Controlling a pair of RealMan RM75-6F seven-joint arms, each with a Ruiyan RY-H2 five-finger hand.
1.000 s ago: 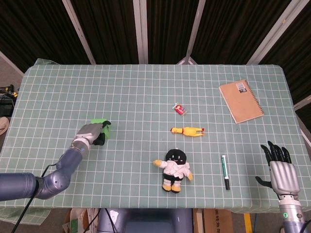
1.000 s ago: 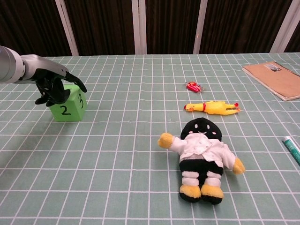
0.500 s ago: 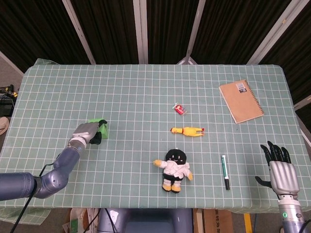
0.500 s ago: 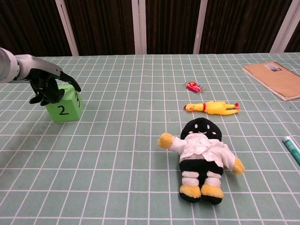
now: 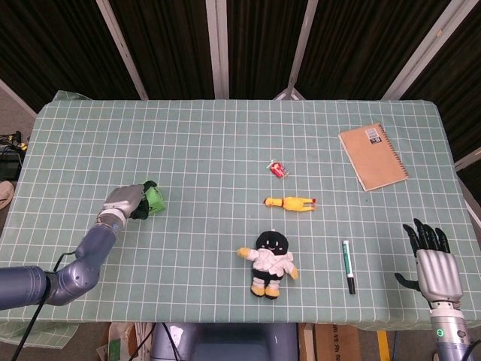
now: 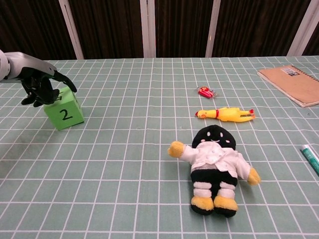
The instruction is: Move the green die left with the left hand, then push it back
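Green die (image 6: 64,110) has shifted left and rotated since earlier frame. Left hand (image 6: 39,85) grips its top. Right hand (image 5: 434,259) idle, fingers spread. Keep the drag level.

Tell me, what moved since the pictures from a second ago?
The left hand, its fingers resting on the green die, tipped it to the left over its lower left edge, and the die turned a little. The doll, rubber chicken, notebook, pen and right hand stayed put.
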